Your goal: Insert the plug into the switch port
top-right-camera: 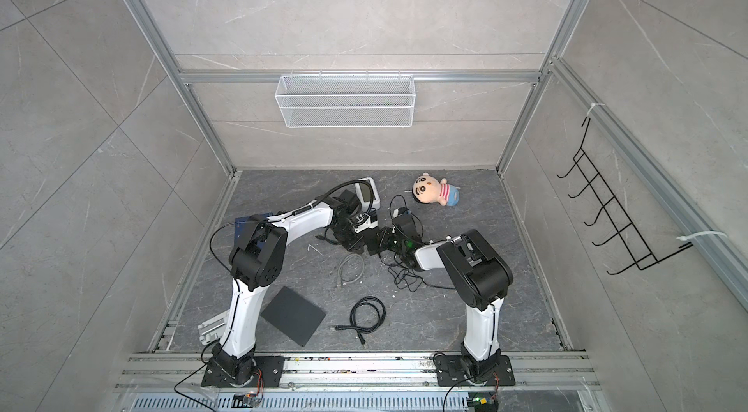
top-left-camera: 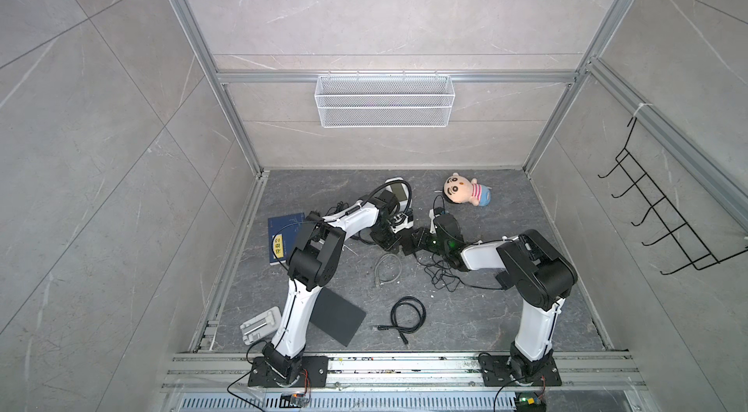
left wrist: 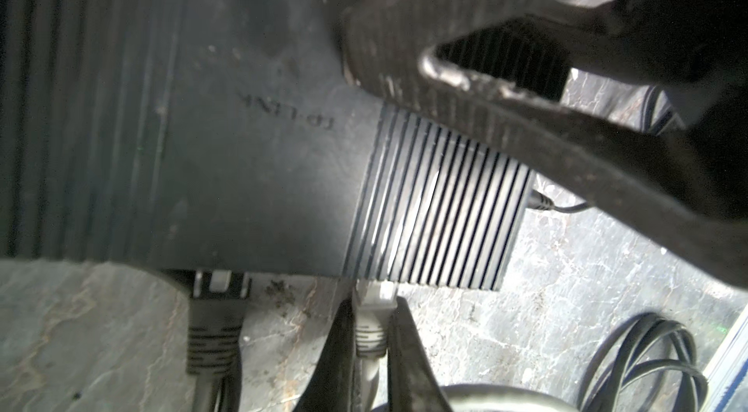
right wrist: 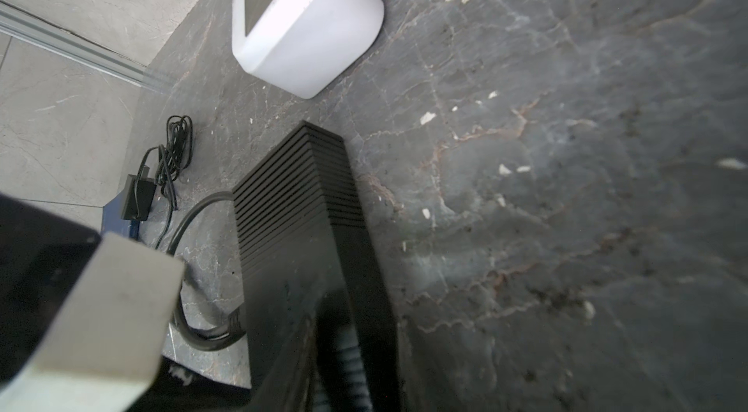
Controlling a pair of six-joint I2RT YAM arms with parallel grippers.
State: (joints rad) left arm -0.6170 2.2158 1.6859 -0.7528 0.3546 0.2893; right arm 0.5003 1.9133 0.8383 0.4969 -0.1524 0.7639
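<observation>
Close work at the switch (left wrist: 243, 171): we see the left pincer (left wrist: 371, 304) pinching the grey boot of the plug (left wrist: 369, 335). The plug's clear head meets the switch's port face, though we cannot tell whether it is fully seated. A black plug (left wrist: 216, 317) stands at another port on the same face. The right pincer (left wrist: 437, 61) lies across the switch's ribbed end with a gap showing between its fingers, but we cannot tell if it clamps the casing. In both top views the two arms meet just toward 12 o'clock of the centre of the worktop (top-left-camera: 506, 308). A plush doll (top-left-camera: 465, 193) lies at 1 o'clock, a blue book (top-left-camera: 283, 236) at 9 o'clock and a coiled black cable (top-left-camera: 406, 317) at 6 o'clock.
</observation>
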